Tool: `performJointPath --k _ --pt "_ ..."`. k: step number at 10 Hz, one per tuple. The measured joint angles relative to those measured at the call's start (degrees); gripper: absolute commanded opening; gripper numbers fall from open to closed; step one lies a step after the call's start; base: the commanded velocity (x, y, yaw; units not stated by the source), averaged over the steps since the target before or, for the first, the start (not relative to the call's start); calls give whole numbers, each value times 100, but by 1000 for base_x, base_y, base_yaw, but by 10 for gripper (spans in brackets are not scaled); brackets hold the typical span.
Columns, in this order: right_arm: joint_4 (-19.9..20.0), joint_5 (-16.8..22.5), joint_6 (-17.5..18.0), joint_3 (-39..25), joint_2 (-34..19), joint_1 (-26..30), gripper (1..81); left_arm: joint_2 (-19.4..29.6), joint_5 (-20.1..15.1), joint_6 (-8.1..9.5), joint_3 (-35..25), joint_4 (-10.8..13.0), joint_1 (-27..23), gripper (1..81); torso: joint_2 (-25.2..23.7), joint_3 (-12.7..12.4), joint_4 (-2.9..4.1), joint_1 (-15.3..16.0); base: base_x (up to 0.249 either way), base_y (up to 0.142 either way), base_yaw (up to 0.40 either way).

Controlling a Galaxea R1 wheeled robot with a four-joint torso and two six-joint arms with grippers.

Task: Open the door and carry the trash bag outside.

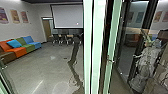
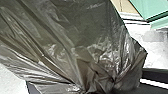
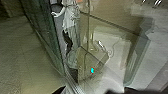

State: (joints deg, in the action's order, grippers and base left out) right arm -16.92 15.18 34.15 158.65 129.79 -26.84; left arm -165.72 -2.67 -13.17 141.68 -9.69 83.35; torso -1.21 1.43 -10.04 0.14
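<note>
Door frame: pale green uprights (image 1: 98, 47), dead centre in head view, close to me.
Left of frame: indoor room, coloured sofa (image 1: 21, 47), projection screen (image 1: 67, 16) on the far side.
Right of frame: dark glass (image 1: 131, 45), pale shape (image 1: 147, 60) in it, probably a reflection.
Door: can't confirm how far it stands open from this angle.
Trash bag: dark plastic (image 2: 80, 37), close up at my left wrist, folds drawn together at one spot. A pale green panel (image 2: 152, 10) lies beyond it, maybe part of the frame.
Left gripper: hidden by the plastic, so I cannot tell its state. Bunched folds suggest I have the bag; that's a guess.
Right wrist: glass panel (image 3: 105, 32) with a turquoise light spot (image 3: 92, 70), pale floor (image 3: 27, 57) alongside.
Right gripper: cannot tell its state, nor whether it touches the door.
Done: bag is with me at the doorway, by my read.
Left: get bag and base clear of the frame, outside. Crossing not confirmed.
</note>
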Motion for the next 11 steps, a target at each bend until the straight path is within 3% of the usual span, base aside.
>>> performJointPath --k 7,8,9,11 --pt "-46 -121 -2 9 -20 -17 811 12 2 0 -2 -4 0 10 -2 0 0 0 0 0 0" --pt "-72 -156 -2 10 -2 -16 811 15 2 0 -2 -4 4 10 -2 -2 -26 0 0 0 0" --pt "-99 -251 -20 10 30 -16 811 15 -5 0 -2 -6 17 10 0 -35 -96 2 0 0 0" --pt "-226 -516 -68 12 41 -11 811 12 -7 0 -2 -11 13 10 0 -172 -308 2 0 0 0"
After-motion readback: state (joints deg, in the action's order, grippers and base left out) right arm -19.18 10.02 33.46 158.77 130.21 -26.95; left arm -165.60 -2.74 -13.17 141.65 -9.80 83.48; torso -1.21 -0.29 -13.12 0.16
